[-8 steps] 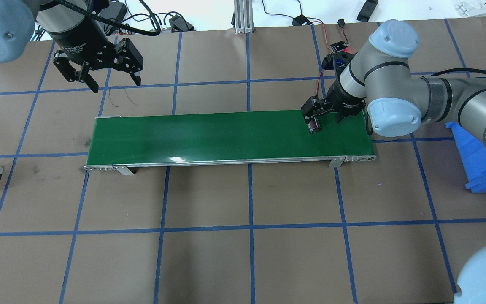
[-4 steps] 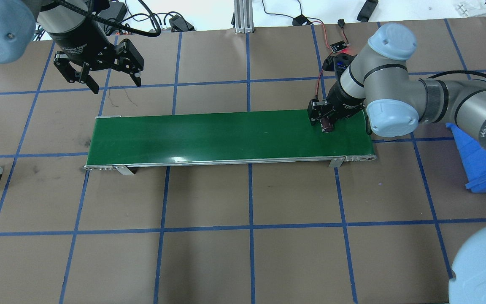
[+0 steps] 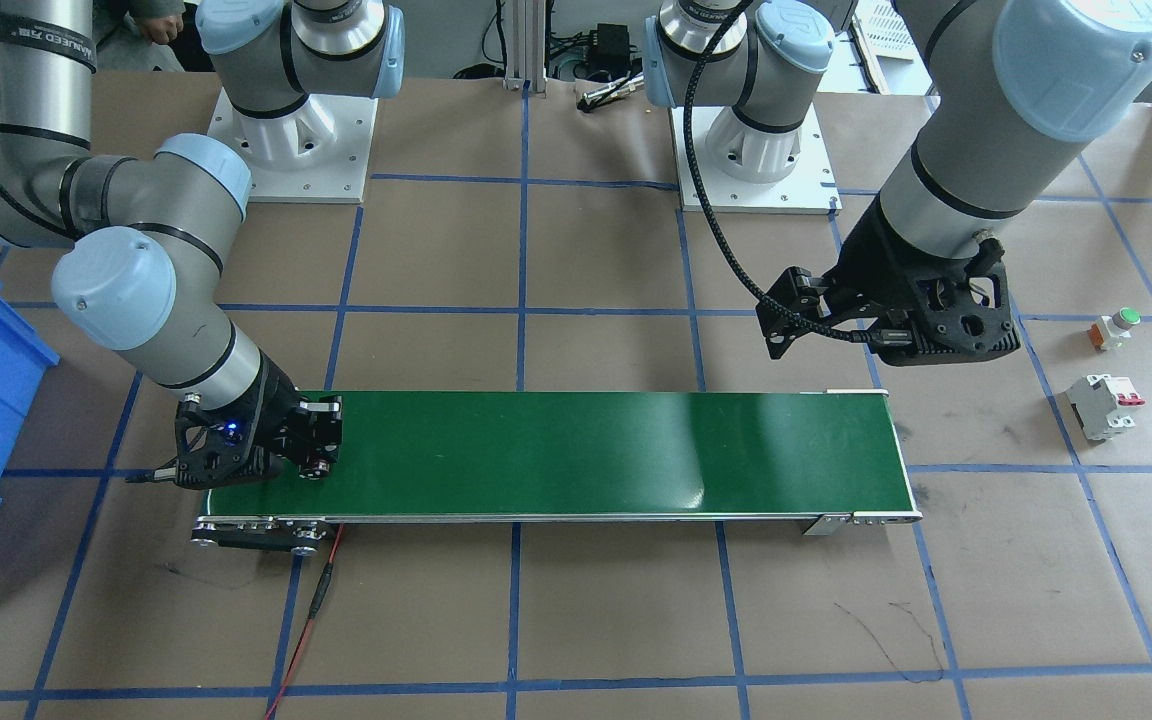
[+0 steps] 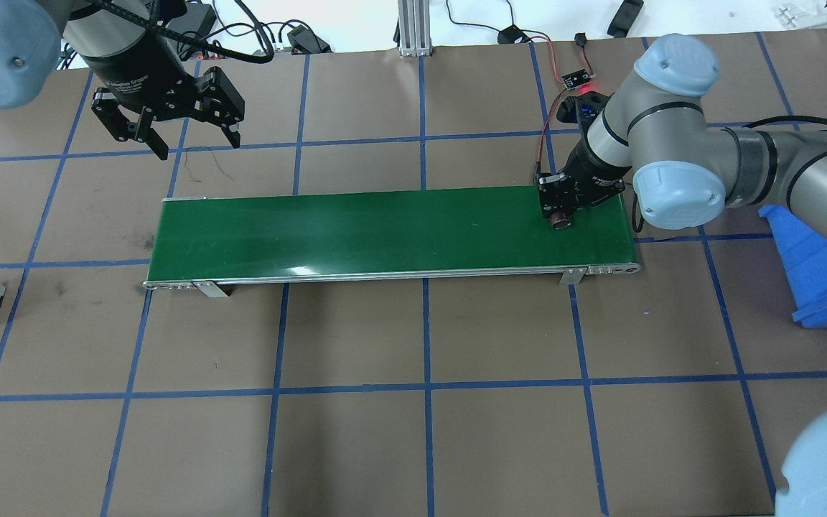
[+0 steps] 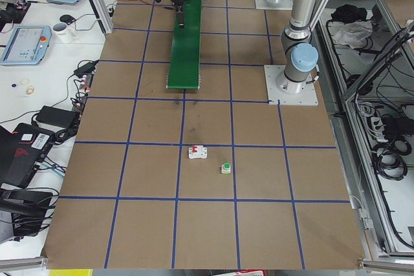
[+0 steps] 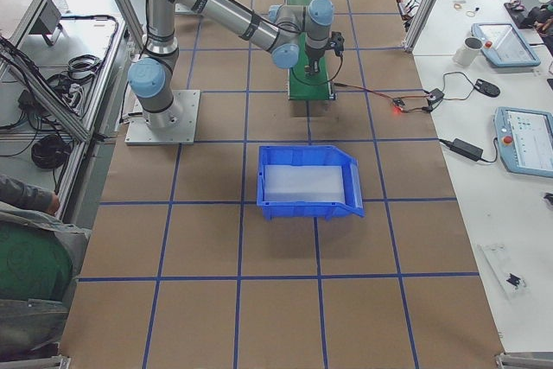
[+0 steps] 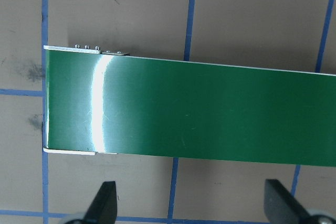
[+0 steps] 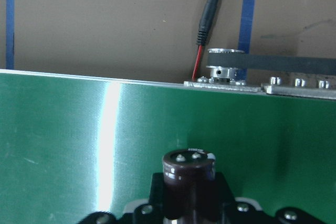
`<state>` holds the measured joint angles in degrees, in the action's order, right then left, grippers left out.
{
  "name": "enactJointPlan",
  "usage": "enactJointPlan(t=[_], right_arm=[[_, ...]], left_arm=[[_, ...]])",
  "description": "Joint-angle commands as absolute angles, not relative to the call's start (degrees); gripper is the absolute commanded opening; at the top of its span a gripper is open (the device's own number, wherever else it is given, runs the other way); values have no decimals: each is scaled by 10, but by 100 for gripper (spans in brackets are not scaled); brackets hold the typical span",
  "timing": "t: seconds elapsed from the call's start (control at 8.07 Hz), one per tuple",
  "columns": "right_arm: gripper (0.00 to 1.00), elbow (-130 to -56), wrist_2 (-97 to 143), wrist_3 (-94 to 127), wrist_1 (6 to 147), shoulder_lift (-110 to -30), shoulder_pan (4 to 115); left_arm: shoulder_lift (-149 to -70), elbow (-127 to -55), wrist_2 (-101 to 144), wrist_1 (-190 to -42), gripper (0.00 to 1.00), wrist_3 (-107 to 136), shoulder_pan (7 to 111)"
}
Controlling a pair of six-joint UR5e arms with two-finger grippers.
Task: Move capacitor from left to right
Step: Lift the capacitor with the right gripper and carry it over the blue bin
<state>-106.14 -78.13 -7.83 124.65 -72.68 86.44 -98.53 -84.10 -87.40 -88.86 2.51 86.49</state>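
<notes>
The capacitor (image 4: 563, 217), a stubby dark brown cylinder, stands upright at the right end of the green conveyor belt (image 4: 385, 230). My right gripper (image 4: 561, 210) is shut on it, low over the belt. The right wrist view shows the capacitor (image 8: 189, 179) upright between the fingers, metal terminals on top. It also shows in the front-facing view (image 3: 314, 469) under the right gripper (image 3: 316, 458). My left gripper (image 4: 198, 143) is open and empty, high beyond the belt's left end. The left wrist view shows its fingertips (image 7: 107, 195) wide apart above bare belt.
A blue bin (image 4: 815, 280) stands on the table right of the belt. A white circuit breaker (image 3: 1101, 405) and a green-capped push button (image 3: 1116, 325) lie on the table past the belt's left end. A red cable (image 8: 202, 51) runs by the belt's motor end.
My right gripper shifted a little to the right along the belt, its fingers closed in, and the capacitor moved with it. My left gripper has stayed where it was, open.
</notes>
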Motion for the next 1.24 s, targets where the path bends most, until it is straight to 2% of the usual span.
enactJointPlan(t=[0.0, 0.5, 1.11], right_arm=[[0, -1049, -823, -79, 1237, -750, 857], [0, -984, -876, -150, 1060, -808, 764], [0, -946, -930, -285, 1032, -812, 608]], left_arm=[[-985, -841, -875, -889, 100, 25, 865], [-985, -840, -875, -889, 100, 25, 865], [-985, -840, -875, -889, 100, 25, 864]])
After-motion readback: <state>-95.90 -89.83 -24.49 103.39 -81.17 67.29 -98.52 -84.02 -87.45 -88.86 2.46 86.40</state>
